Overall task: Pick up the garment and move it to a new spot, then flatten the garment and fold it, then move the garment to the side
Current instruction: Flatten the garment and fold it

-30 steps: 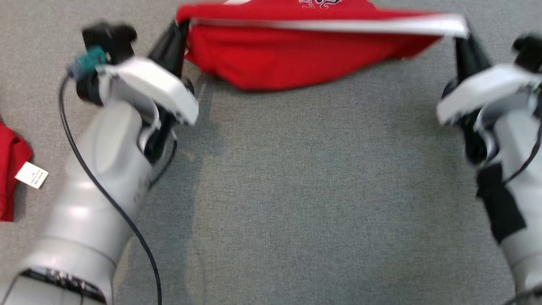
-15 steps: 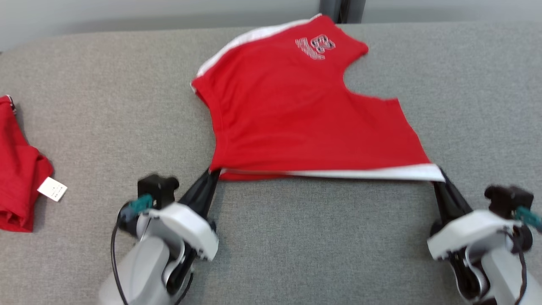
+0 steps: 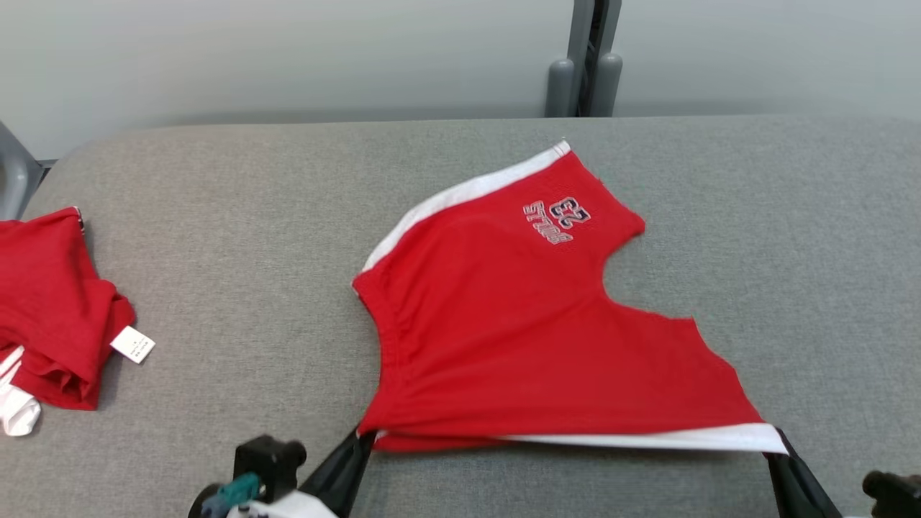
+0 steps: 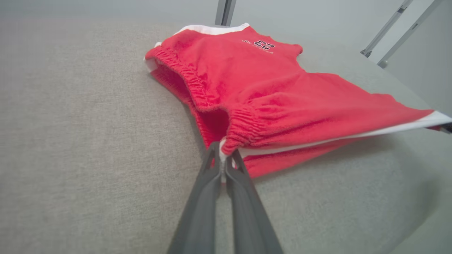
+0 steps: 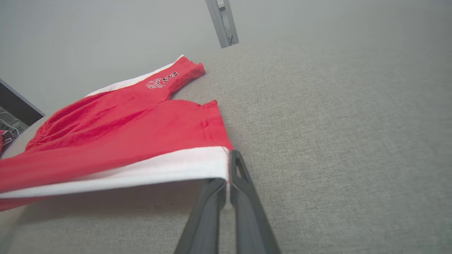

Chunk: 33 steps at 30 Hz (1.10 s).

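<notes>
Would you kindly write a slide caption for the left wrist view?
Left gripper pinches the waistband corner of the red shorts above the grey surface.

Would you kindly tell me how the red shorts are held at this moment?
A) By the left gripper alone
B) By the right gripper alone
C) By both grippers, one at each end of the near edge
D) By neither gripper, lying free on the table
C: the left gripper is shut on one near corner of the red shorts and the right gripper on the other, with the white-striped edge stretched between them.
</notes>
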Available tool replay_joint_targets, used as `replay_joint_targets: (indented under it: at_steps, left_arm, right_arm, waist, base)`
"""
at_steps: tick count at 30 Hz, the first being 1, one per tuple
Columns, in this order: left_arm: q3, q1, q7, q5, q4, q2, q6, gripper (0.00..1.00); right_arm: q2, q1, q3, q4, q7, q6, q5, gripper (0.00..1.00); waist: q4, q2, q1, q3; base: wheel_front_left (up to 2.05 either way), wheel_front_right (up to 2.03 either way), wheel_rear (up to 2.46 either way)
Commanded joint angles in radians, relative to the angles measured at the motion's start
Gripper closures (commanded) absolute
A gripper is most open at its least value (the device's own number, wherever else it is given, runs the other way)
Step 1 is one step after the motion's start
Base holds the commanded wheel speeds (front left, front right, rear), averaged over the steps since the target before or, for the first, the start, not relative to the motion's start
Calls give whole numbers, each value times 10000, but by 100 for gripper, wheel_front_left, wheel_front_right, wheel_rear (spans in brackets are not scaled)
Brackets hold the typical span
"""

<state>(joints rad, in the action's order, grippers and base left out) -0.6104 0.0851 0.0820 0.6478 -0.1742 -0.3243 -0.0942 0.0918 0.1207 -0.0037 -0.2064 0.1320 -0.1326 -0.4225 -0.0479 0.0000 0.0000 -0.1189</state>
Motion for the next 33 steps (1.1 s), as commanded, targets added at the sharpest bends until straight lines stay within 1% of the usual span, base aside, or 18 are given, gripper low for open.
replay_joint_targets:
  at_steps: [1, 5, 8, 11, 14, 16, 18, 20, 21, 23, 25, 26, 28, 30, 33]
  left_arm:
    - [111, -330, -169, 43, 381, -307, -277, 100]
    - [238, -1125, -533, 115, 1626, -650, -919, 100]
    - [298, -1472, -786, 142, 2302, -812, -1282, 100]
    - [333, -1471, -960, 92, 2718, -941, -1433, 100]
    - [351, -1115, -1124, 43, 2934, -1035, -1377, 100]
    - [366, -814, -1232, 81, 3030, -968, -1284, 100]
    - [352, -382, -1357, 60, 3053, -915, -1165, 100]
    - [331, 181, -1458, 107, 2961, -828, -903, 100]
    - [362, 498, -1472, 118, 2838, -761, -796, 100]
    - [419, 1082, -1429, 271, 2550, -543, -508, 100]
    - [457, 1741, -1372, 307, 2160, -336, -262, 100]
    - [455, 2029, -1370, 436, 1945, -169, -99, 100]
    - [364, 2677, -1411, 363, 1402, -51, 197, 100]
    - [347, 3252, -1305, 505, 881, 291, 495, 100]
    - [303, 3963, -1120, 577, 52, 727, 792, 100]
  right_arm:
    - [-37, 385, -279, 525, -288, 35, 182, 100]
    - [-271, 1356, -720, 2109, -1257, 42, 487, 100]
    - [-347, 1748, -869, 2929, -1804, 42, 651, 100]
    - [-366, 1690, -985, 3439, -2205, 42, 773, 100]
    - [-370, 1095, -1044, 3748, -2495, 42, 952, 100]
    - [-234, 489, -1057, 3744, -2728, 42, 1097, 100]
    - [-217, -323, -1139, 3618, -2840, 42, 915, 100]
    - [110, -1071, -1092, 3349, -2945, 35, 1166, 100]
    - [109, -1548, -980, 3180, -2970, 30, 1051, 100]
    - [565, -2510, -843, 2692, -3013, 29, 1257, 100]
    - [730, -3499, -642, 2083, -2984, 27, 1166, 100]
    - [968, -4016, -538, 1762, -2975, 27, 1285, 100]
    - [1083, -5024, -280, 967, -2914, 24, 1095, 100]
    - [1400, -5891, -31, 150, -2838, 23, 1147, 100]
    - [1727, -6985, 500, -1027, -2707, 21, 1032, 100]
  waist:
    - [-38, 0, 0, 69]
    - [-63, 0, 0, 89]
    - [-103, 0, 0, 74]
    - [-174, 0, 0, 2]
    - [-259, 0, 0, -170]
    - [-321, 0, 0, -342]
    - [-451, 0, 0, -593]
    - [-669, 0, 0, -918]
    - [-754, 0, 0, -1101]
    - [-918, 0, 0, -1496]
    - [-1064, 0, 0, -1871]
    - [-1153, 0, 0, -2069]
    - [-1291, 0, 0, -2339]
    - [-1531, 0, 0, -2563]
    - [-1841, 0, 0, -2833]
  base:
    - [0, 0, 0]
    - [0, 0, 0]
    - [0, 0, 0]
    - [0, 0, 0]
    - [0, 0, 0]
    - [0, 0, 0]
    - [0, 0, 0]
    - [0, 0, 0]
    - [0, 0, 0]
    - [0, 0, 0]
    - [0, 0, 0]
    - [0, 0, 0]
    - [0, 0, 0]
    - [0, 0, 0]
    - [0, 0, 0]
